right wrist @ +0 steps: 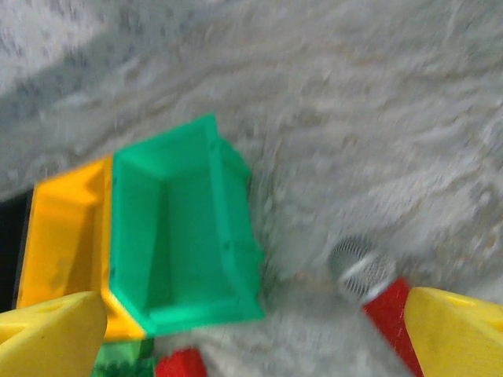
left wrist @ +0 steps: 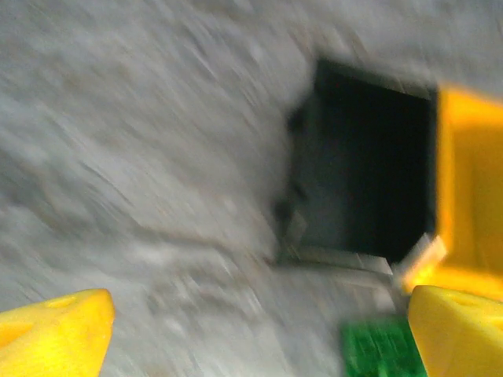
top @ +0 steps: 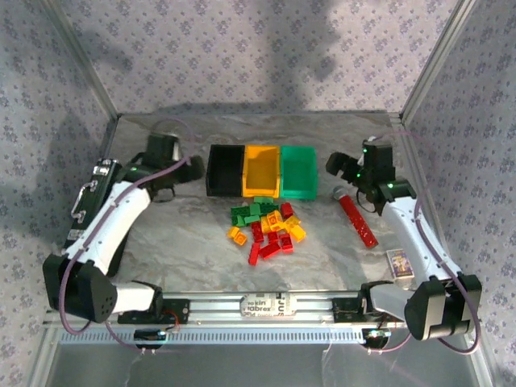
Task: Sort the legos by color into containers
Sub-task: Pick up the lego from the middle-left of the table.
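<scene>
A pile of red, yellow and green legos [top: 266, 226] lies on the table just in front of three bins in a row: black [top: 225, 170], yellow-orange [top: 262, 171], green [top: 299, 171]. My left gripper [top: 192, 168] hovers left of the black bin [left wrist: 369, 188], open, nothing between its yellow fingers [left wrist: 55, 334]. A green lego [left wrist: 376, 345] shows at that view's lower edge. My right gripper [top: 337, 168] hangs right of the green bin [right wrist: 177, 228], open and empty. A red lego [right wrist: 181, 364] peeks in at the bottom of the right wrist view.
A long red microphone [top: 358, 220] with a small metal mesh head [right wrist: 360, 267] at its far end lies right of the pile. A small card [top: 400, 263] sits near the right arm. A large black case [top: 85, 201] stands at the left edge.
</scene>
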{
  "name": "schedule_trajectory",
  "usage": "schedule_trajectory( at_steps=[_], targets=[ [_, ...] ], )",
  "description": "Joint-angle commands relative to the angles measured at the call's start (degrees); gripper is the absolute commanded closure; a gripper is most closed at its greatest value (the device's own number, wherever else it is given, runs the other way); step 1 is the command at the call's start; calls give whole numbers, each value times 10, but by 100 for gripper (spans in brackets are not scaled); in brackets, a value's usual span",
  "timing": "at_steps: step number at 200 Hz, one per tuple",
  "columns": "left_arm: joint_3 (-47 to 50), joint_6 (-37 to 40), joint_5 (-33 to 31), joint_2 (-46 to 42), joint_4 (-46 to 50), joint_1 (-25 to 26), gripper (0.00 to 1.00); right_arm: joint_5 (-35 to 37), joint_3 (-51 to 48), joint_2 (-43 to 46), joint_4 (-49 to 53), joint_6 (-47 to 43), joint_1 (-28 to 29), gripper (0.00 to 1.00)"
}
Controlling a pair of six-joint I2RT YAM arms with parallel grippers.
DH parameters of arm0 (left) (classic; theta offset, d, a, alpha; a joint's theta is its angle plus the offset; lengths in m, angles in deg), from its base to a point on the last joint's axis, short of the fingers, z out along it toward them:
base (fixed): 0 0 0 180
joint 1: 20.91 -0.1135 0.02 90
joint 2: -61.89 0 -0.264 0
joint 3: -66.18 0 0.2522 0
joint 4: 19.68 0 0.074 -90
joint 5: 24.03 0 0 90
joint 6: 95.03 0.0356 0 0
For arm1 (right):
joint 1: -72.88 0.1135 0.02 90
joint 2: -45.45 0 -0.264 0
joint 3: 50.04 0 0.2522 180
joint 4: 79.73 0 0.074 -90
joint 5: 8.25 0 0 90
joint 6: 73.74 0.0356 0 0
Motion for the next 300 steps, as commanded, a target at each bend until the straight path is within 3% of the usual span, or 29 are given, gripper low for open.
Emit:
schedule_trajectory(
  at_steps=[1,22,37,44,57,73,120,161,216,300],
  targets=[
    [-40,-42,-10,-7,147,67,5,15,40,-1,111,26,27,1],
    [-31,-57,-26,-8,167,140,6,41,88,-29,183,22,55,1],
    [-1,-68,-23,-16,150,180,9,109,118,-39,249,123,62,1],
    [17,-75,-18,-21,135,192,11,67,121,-36,266,117,57,1],
    [54,-85,-5,-32,99,215,14,-34,67,-19,206,73,37,1],
    [93,-95,-8,-43,60,246,15,-86,10,15,143,73,48,1],
    [185,-119,-47,-63,-7,340,16,34,-36,71,165,46,156,1],
    [210,-140,-31,-78,-35,372,24,94,-53,129,188,89,250,2],
    [224,-181,-22,-76,-68,409,31,138,-83,156,188,150,343,10],
    [155,-167,-7,80,-84,434,40,176,-126,171,177,196,391,21]
  ],
)
